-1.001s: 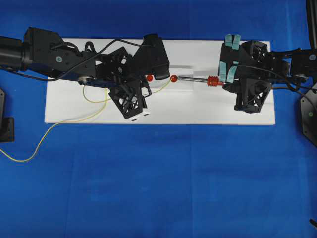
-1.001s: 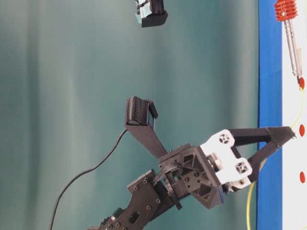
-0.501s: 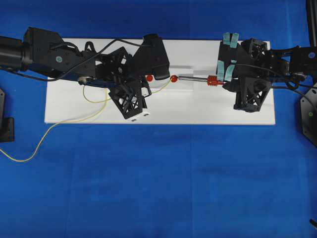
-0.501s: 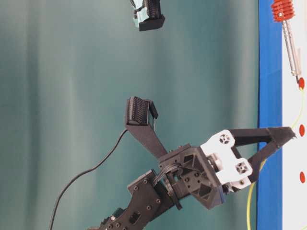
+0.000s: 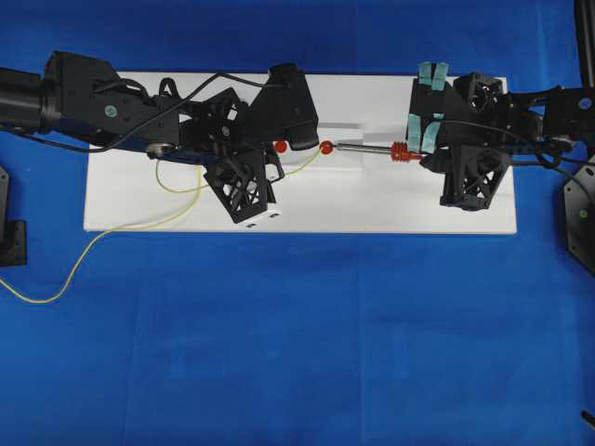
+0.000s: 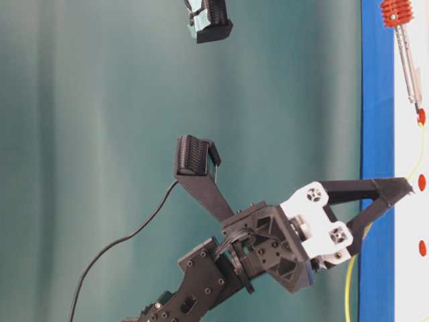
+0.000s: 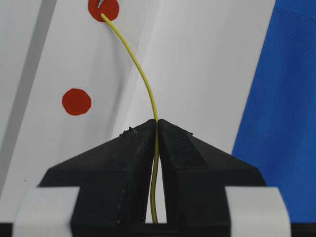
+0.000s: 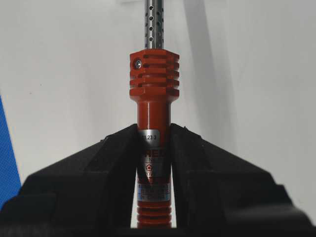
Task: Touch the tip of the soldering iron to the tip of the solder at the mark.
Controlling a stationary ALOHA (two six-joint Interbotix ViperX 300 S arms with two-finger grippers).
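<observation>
The soldering iron [image 5: 372, 148] lies across the white board [image 5: 372, 204]. My right gripper [image 5: 423, 156] is shut on its red-and-silver handle just behind the ribbed red collar [image 8: 154, 74]. The iron's tip reaches a red mark [image 5: 326, 147]. My left gripper [image 7: 157, 121] is shut on the thin yellow solder [image 7: 143, 79]. The solder's free end rests on that same mark [image 7: 103, 9]. In the table-level view the iron [image 6: 405, 60] points down to the mark [image 6: 421, 116], where the solder [image 6: 421, 147] meets it.
A second red dot [image 5: 281, 146] sits beside the left gripper [image 5: 277, 174], and more dots show in the table-level view [image 6: 422, 247]. Slack solder loops over the board [image 5: 177, 189] and trails onto the blue cloth [image 5: 56, 295]. The board's near edge lies close below both grippers.
The right gripper has shifted slightly, swinging the iron's handle end a little while its tip stays at the mark. The left arm and the solder have not moved.
</observation>
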